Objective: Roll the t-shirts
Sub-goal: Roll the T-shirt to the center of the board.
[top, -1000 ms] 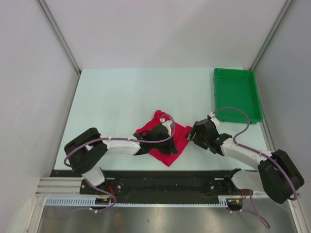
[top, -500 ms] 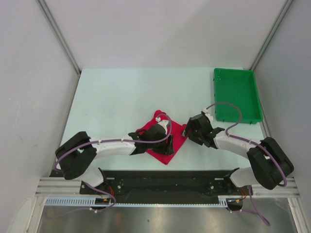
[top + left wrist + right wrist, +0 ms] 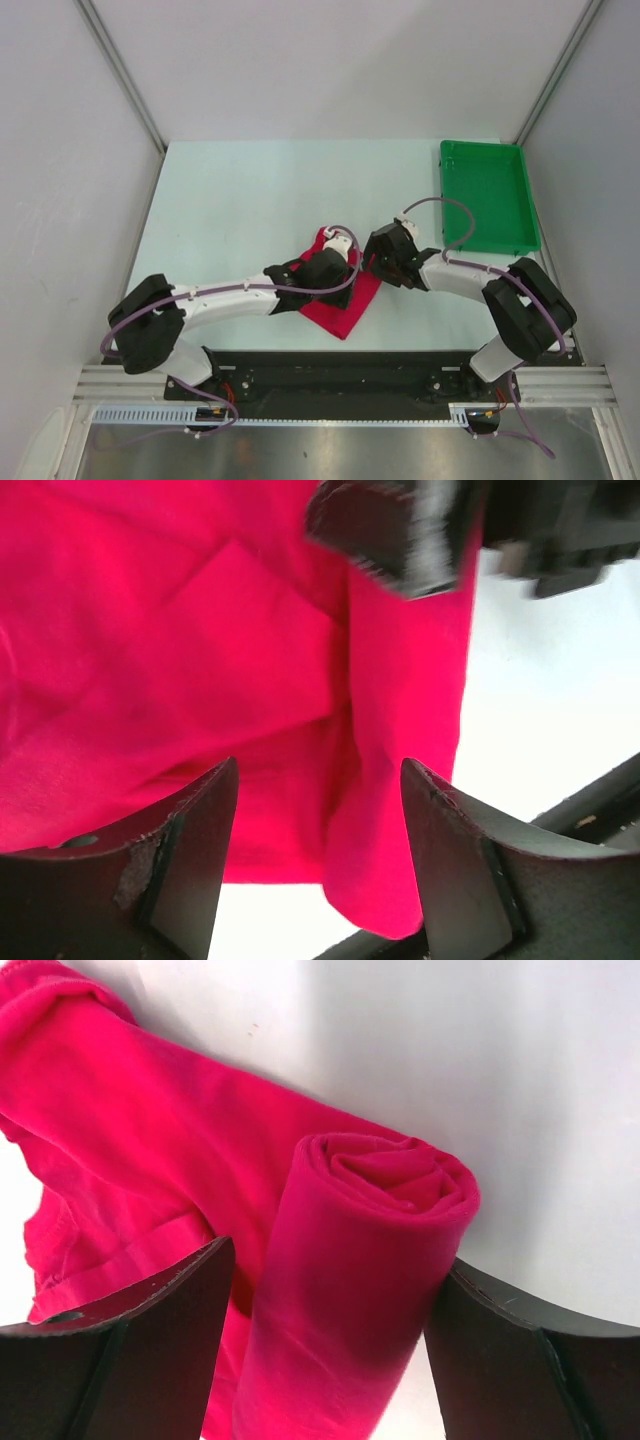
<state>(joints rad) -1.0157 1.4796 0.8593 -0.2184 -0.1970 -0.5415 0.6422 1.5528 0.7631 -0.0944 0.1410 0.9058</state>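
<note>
The crimson t-shirt [image 3: 345, 305] lies near the table's front edge, between the two arms. Its right side is wound into a tight roll [image 3: 360, 1250] and the rest lies flat [image 3: 130, 1110]. My right gripper [image 3: 373, 262] [image 3: 335, 1255] is open and straddles the end of the roll, one finger on each side. My left gripper [image 3: 344, 274] [image 3: 318, 780] hovers open just above the flat cloth [image 3: 200, 630], holding nothing. A right finger [image 3: 395, 530] shows at the top of the left wrist view.
A green plastic tray [image 3: 520, 200] stands at the back right with nothing in it. The black front rail [image 3: 340, 365] runs just below the shirt's lower corner. Grey walls close in the table on both sides.
My left gripper has opened and let go of the shirt. The right arm has swung left until its fingers straddle the roll. The shirt now looks narrower.
</note>
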